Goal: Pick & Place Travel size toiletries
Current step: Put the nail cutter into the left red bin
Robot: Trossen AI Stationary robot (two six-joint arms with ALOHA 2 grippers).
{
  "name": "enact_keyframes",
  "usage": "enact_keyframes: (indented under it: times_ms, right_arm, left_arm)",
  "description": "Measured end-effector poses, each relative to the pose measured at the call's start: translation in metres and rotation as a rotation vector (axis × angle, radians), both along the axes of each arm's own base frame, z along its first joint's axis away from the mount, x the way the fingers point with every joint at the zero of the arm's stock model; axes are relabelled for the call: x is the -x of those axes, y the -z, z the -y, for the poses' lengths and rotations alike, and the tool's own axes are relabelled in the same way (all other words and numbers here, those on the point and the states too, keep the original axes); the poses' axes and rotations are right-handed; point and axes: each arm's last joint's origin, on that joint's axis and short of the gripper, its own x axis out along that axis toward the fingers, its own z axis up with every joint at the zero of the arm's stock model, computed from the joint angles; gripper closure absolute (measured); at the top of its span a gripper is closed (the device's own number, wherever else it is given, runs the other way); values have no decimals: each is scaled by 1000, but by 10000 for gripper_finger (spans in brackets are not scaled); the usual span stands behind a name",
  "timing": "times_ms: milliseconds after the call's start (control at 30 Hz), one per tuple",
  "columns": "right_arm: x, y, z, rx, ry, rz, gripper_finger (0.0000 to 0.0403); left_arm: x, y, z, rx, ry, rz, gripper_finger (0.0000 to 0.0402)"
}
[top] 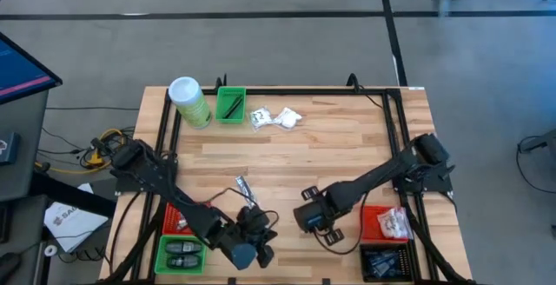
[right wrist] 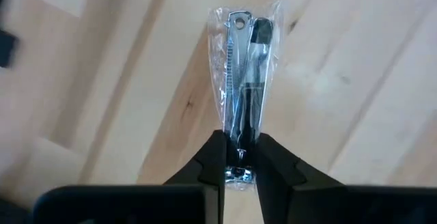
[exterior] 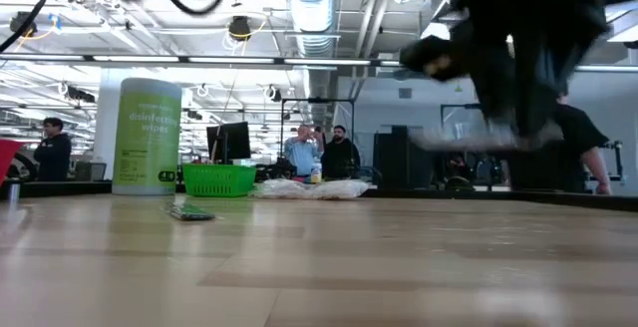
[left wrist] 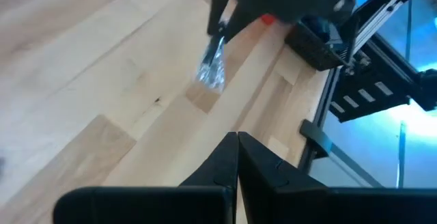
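Though bagged, clipper packet [right wrist: 243, 80] between right claw [right wrist: 242, 157] fingers

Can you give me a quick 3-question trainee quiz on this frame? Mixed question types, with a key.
1. True or false: the right gripper is shut on the clear packet with a nail clipper.
2. Which bin stands beside the green wipes canister at the table's far edge? A) red bin B) small green bin C) black bin
3. Short answer: in what state are the left gripper's fingers, and do they hold anything?

Key
1. True: the wrist view shows the fingers pinching the packet's end.
2. B.
3. Shut, fingertips meeting, holding nothing; the left arm is moving near the table's front edge.
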Motion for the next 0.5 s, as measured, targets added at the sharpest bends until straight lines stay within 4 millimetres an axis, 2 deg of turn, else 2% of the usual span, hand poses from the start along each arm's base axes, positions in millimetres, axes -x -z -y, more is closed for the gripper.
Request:
enact_keyframes:
  times_ms: [100, 267, 333, 500]
  right_arm:
    - [1, -28, 8, -25, 42, 39, 362]
    - [10, -87, 28, -115, 174, 168, 359]
    - [14, -112, 38, -166, 244, 235, 360]
    - [27, -171, 58, -318, 391, 428, 361]
  left_arm:
    - [16, -20, -4, -9, -21, 9, 401]
    - [39, -60, -10, -52, -73, 147, 401]
    - [46, -71, -13, -76, -72, 172, 401]
    - [47, -85, -25, -121, -72, 204, 401]
